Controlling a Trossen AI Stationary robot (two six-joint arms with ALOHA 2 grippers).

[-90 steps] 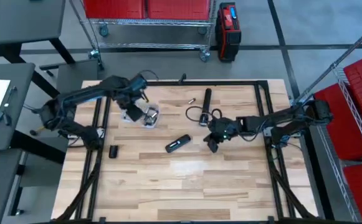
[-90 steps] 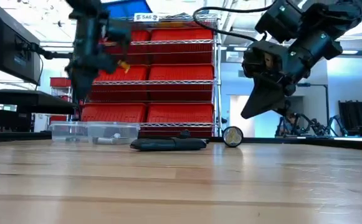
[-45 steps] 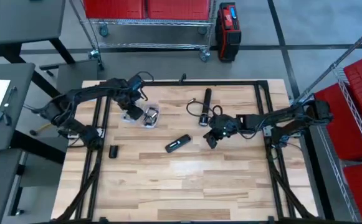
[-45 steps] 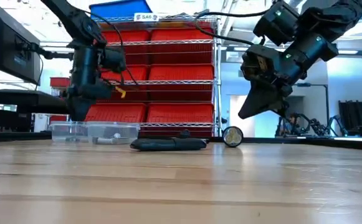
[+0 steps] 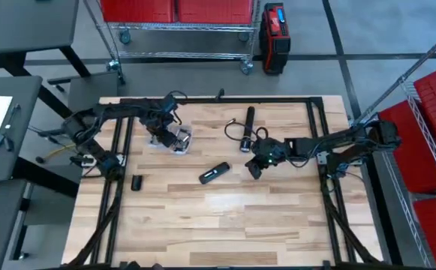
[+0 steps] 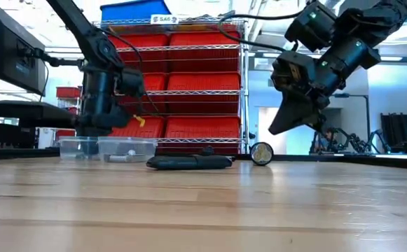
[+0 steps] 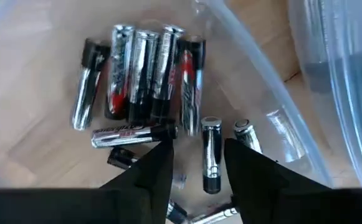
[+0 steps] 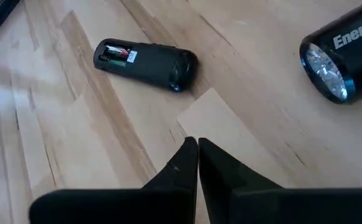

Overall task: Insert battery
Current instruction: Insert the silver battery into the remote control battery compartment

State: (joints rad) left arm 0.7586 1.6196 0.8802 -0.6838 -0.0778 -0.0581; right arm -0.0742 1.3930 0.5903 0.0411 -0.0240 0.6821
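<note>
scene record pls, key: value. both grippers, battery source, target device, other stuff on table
left gripper: fingers open, down in the clear plastic tray, over the batteries
batteries: loose silver-and-black cylindrical cells lying in the tray
right gripper: fingers shut, empty, held above the wooden table
target device: black oblong device, battery bay open, lying flat on the table
other: black flashlight, small black cap, a lone battery

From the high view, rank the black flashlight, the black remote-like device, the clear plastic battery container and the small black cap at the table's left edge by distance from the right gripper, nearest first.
Measured from the right gripper:
1. Black flashlight, just beyond it toward the table's far edge.
2. Black remote-like device, slightly farther, toward the table's middle.
3. Clear plastic battery container, on the left side, under the left gripper.
4. Small black cap, near the left edge.
</note>
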